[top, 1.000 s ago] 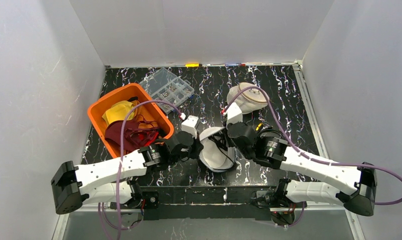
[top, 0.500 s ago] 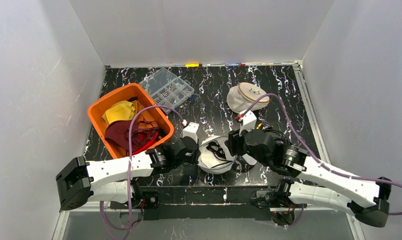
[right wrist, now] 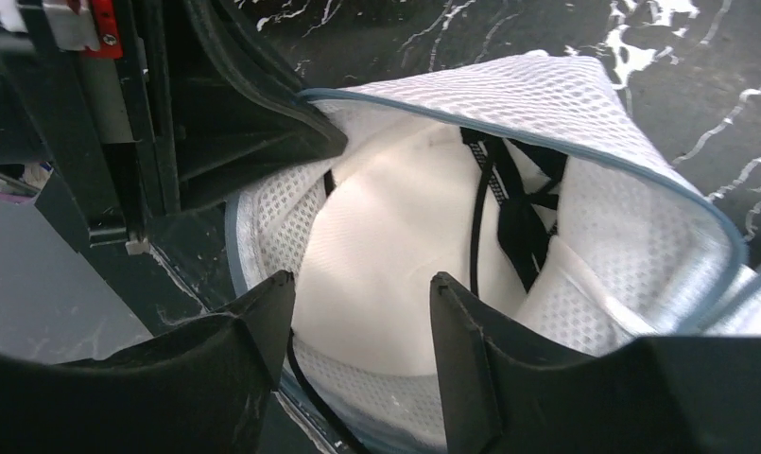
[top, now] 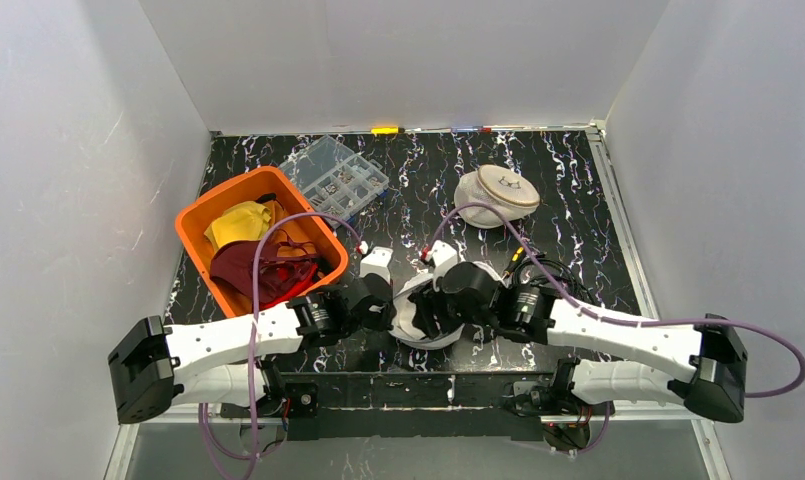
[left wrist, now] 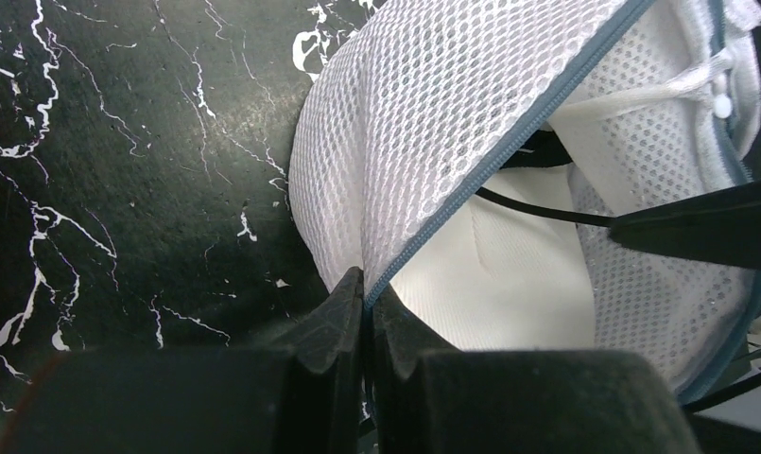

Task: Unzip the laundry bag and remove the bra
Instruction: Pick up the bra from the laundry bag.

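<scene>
Status: bag (top: pixel 418 318) sits near-centre on the table (top: pixel 578 170), unzipped, mouth gaping. The bra (right wrist: pixel 395 255) is inside, white cup and black straps (right wrist: pixel 520 213) showing. My left gripper (left wrist: pixel 367 301) is pinched tight on the bag's zipper edge, anchoring it. My right gripper (right wrist: pixel 362 303) is roughly half open, empty, poised at the mouth over the cup. Unzip looks done; I'm on the reach for the bra. Next: push right gripper in, close on cup or strap, pull out rightward while left holds the rim. Versus a second ago: right jaws were shut at the bag's right side; now open, swung left over the mouth. Left hasn't let go. Orange bin (top: pixel 258 250) sits left.
</scene>
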Controlling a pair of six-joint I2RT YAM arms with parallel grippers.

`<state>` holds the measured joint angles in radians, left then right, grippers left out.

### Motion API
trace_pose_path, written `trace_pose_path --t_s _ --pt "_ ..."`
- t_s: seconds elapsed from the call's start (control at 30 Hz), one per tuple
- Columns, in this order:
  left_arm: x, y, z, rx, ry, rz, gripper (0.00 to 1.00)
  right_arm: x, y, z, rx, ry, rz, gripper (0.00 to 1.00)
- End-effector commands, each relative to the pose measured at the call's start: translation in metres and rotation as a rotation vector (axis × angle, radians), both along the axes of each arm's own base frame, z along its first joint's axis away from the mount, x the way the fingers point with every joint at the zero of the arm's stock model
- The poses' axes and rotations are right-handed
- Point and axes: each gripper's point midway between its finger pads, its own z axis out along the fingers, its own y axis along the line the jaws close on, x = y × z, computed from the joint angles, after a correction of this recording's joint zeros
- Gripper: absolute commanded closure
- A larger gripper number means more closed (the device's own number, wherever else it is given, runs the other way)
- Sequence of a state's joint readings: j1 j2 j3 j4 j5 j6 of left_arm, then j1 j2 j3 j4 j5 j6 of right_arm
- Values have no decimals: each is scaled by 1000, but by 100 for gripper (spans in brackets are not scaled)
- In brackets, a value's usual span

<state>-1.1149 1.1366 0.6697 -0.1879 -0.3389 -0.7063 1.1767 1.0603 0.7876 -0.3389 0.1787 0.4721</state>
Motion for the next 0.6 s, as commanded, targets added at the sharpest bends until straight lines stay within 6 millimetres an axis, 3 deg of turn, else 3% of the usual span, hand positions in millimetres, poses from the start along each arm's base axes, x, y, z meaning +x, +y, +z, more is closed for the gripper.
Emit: trace_pose_path --t_s 0.0,0.23,0.57 --pt "-3 3 12 -38 6 16 96 -6 32 12 87 -20 36 34" --pt "-8 3 4 -50 31 17 96 -10 36 -21 -35 -45 36 24" --pt "-13 10 -9 -39 56 26 97 -15 19 -64 -216 -106 18 20"
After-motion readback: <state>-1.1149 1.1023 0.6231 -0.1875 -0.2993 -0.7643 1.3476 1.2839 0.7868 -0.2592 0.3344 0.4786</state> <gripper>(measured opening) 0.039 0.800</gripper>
